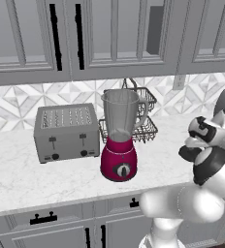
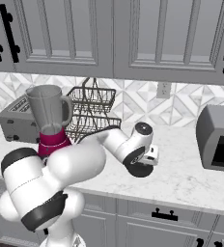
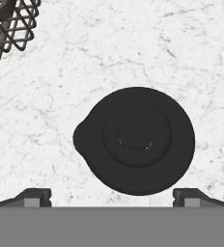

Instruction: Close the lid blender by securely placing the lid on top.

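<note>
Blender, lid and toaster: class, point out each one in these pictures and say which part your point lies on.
blender (image 1: 119, 162), left base view, on its magenta base.
lid (image 3: 135, 140), hand view, near the disc's middle.
toaster (image 1: 66, 133), left base view, on its front face.

No text, label, brand, number or sign can be read anywhere. The blender has a plain magenta base and a black dial with no legible markings — its clear jar bears no scale that can be made out. The lid shows raised rings but no lettering. The toaster has two knobs and two levers — none with readable marks. The wall outlet is blank.
</note>
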